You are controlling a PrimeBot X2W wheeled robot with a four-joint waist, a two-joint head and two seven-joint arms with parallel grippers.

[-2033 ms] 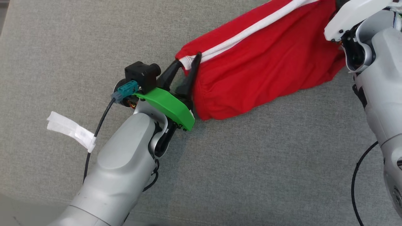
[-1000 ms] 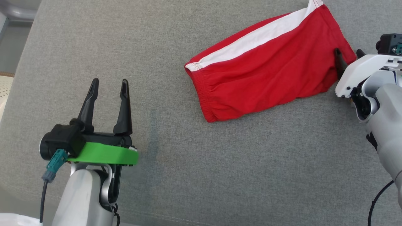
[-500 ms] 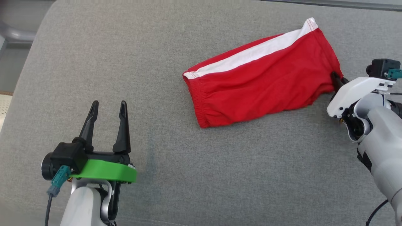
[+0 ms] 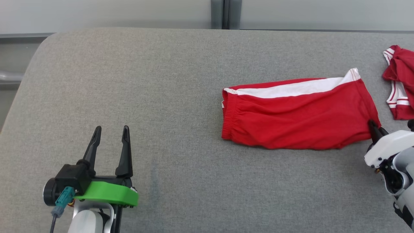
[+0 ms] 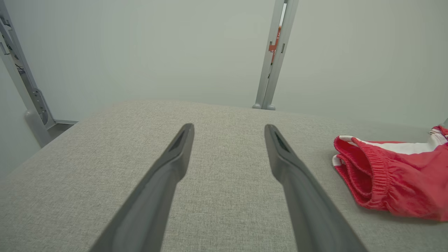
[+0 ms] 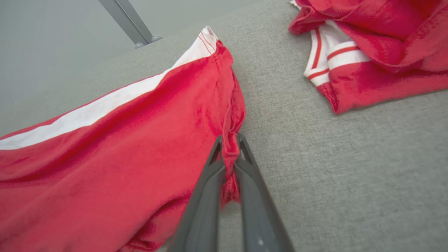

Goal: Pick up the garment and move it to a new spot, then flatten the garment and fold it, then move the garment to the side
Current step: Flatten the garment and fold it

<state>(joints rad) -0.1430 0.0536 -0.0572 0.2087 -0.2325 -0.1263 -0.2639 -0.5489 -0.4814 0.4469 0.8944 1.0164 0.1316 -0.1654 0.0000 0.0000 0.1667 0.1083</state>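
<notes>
The garment [image 4: 297, 116] is a pair of red shorts with a white side stripe, folded and lying flat on the grey cushion right of centre. Its elastic waistband [image 5: 360, 175] faces left. My right gripper [image 4: 374, 127] is shut on the garment's lower right hem corner; in the right wrist view the red fabric [image 6: 140, 147] is pinched between the two fingertips [image 6: 229, 140]. My left gripper [image 4: 110, 132] stands open over bare cushion at the lower left, far from the garment, with nothing between its fingers [image 5: 175, 161].
A second red garment with white stripes [image 4: 399, 84] lies crumpled at the right edge, close to the held corner [image 6: 367, 52]. The grey cushion [image 4: 145, 81] has a rounded far-left corner. A pale wall with a metal post [image 4: 223, 14] stands behind.
The head camera has tilted up, bringing the wall and second garment into view. My right gripper closed on the hem corner and has pulled the garment so it lies more level. The left arm moved up and away from the garment.
</notes>
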